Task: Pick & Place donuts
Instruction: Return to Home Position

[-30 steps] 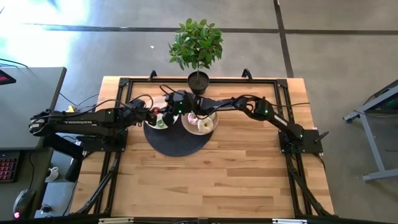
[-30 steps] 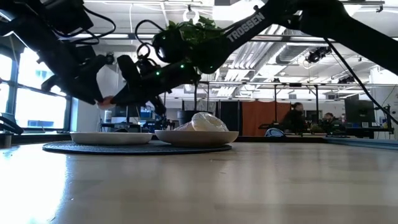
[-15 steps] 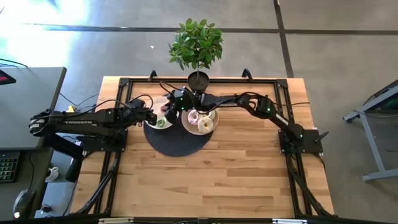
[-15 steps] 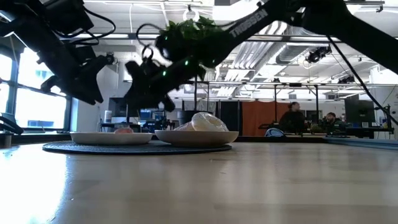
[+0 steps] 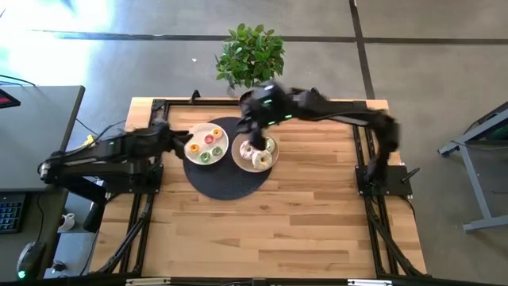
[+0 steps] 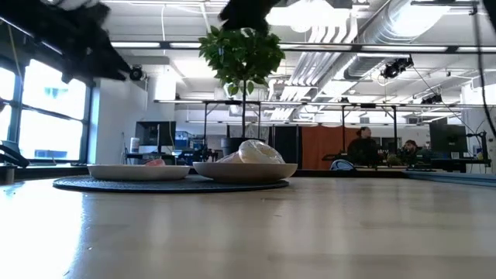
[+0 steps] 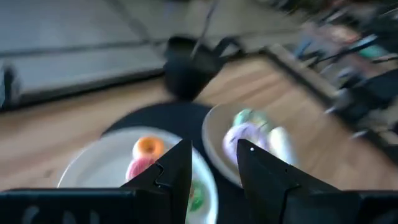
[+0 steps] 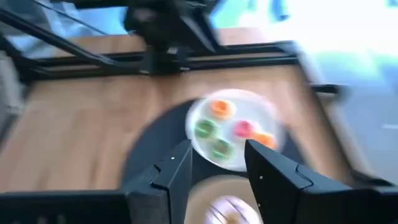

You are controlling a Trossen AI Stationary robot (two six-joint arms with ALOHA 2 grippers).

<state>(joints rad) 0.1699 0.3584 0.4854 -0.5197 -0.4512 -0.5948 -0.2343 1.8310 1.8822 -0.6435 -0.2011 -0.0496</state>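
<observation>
Several tiny donuts [image 5: 208,145], orange, pink and green, lie on the left white plate [image 5: 193,149]. They also show in the right wrist view [image 8: 221,109]. The larger iced donuts [image 5: 255,152] lie on the right beige plate [image 5: 272,159]. Both plates stand on a round dark mat [image 5: 226,179]. My left gripper [image 5: 176,141] is open and empty at the left plate's left rim, above it [image 7: 214,165]. My right gripper [image 5: 255,111] is open and empty, high above the mat's far side [image 8: 214,165].
A potted plant [image 5: 252,52] stands at the table's far edge, just behind the plates, close to my right arm. A black frame [image 5: 357,107] runs round the table top. The near half of the wooden table [image 5: 262,230] is bare wood.
My left gripper has risen at the left plate's left rim. A tiny pink donut that was at its fingertips now lies on that plate. My right gripper has risen from over the left plate and swung toward the far right, fast enough to blur.
</observation>
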